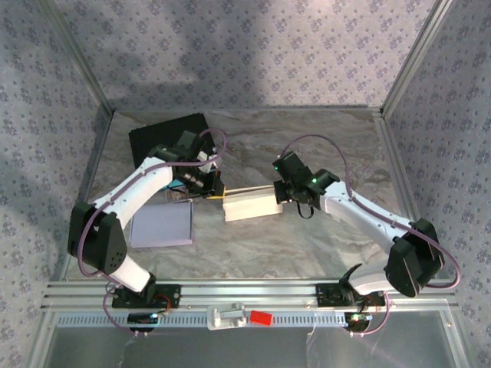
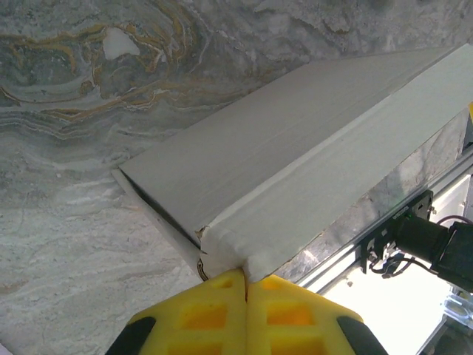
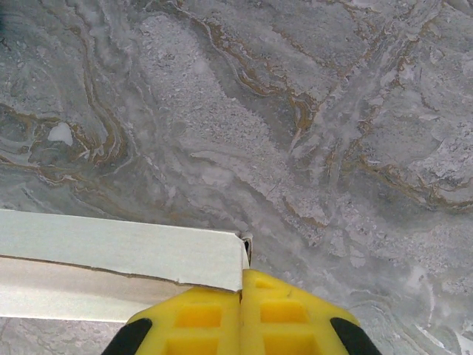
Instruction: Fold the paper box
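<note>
From above, the paper box (image 1: 252, 205) sits at the middle of the counter (image 1: 307, 249), spanned between the left end effector (image 1: 219, 193) and the right end effector (image 1: 282, 196), one at each end, probably to steady it while the walls are folded. At the left wrist, the left end effector (image 2: 246, 277) is clenched on a corner of the paper box (image 2: 295, 163). At the right wrist, the right end effector (image 3: 242, 279) looks clenched on the end flap of the paper box (image 3: 118, 251).
</note>
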